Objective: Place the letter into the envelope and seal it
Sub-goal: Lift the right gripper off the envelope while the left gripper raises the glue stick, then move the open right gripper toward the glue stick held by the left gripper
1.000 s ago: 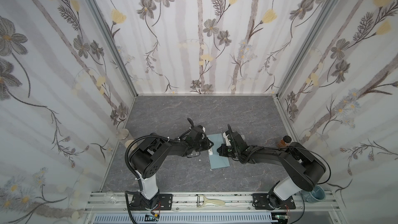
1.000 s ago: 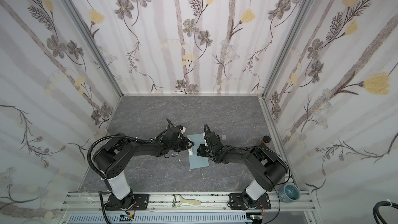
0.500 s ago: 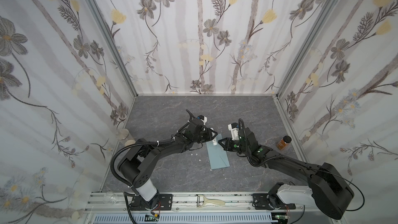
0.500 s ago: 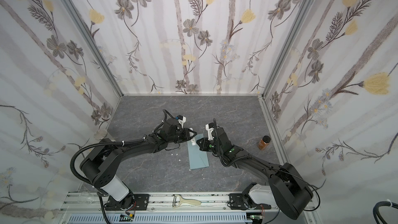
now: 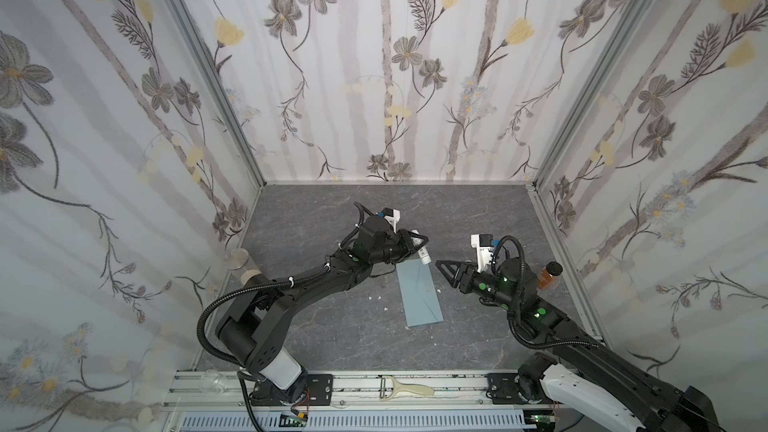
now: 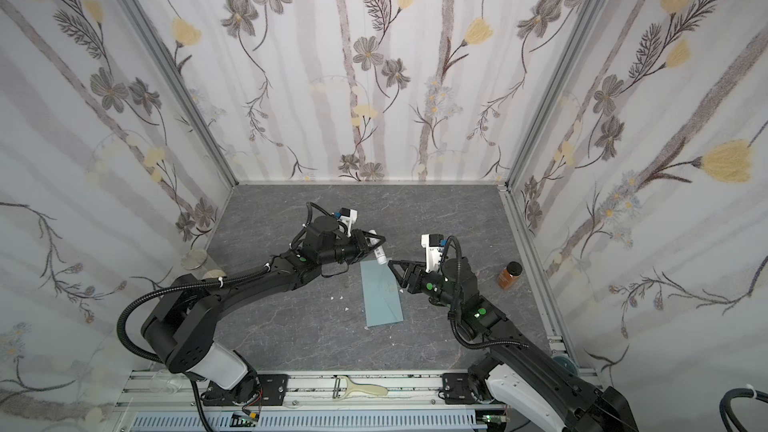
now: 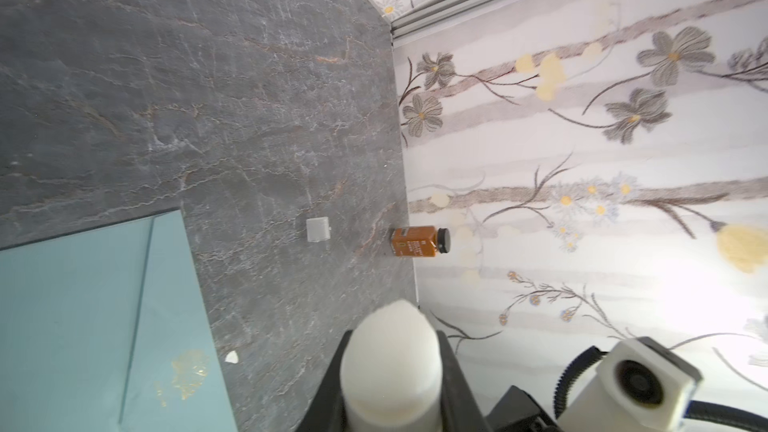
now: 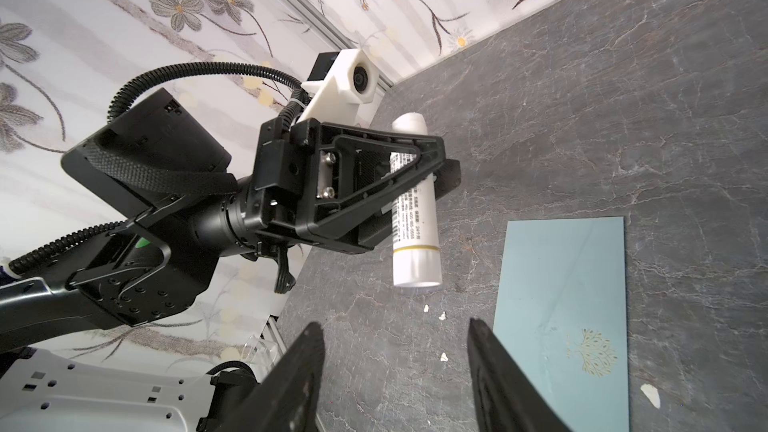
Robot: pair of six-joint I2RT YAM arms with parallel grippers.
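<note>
Since a second ago both arms have lifted off the flat dusty blue-grey paper envelope (image 5: 417, 297) and drawn apart. My right end effector (image 5: 442, 268) has backed off to the right, and its jaws, closed then, now stand apart with nothing between them; the right wrist view shows the two dark fingers (image 8: 307, 371) well separated over the dark grey stone-patterned worktop (image 5: 332, 347).

My left end effector (image 8: 415, 184) is clamped on a white cylindrical glue stick (image 8: 415, 218), held crosswise in the jaws. One end hangs just beside the envelope's far corner and clear of the surface.

The envelope lies flat near the middle of the worktop in both top views, long side running away from me, between the two end effectors and touching neither. Its outline is a plain rectangle with diagonal fold lines and a small gold tree emblem (image 8: 590, 353). Whether the sheet is inside, I cannot tell.

A few white crumbs (image 8: 442, 315) lie beside it. An orange bottle with a black cap (image 5: 549, 275) stands by the right wall, and a small white square piece (image 7: 318, 229) sits on the worktop near it.
</note>
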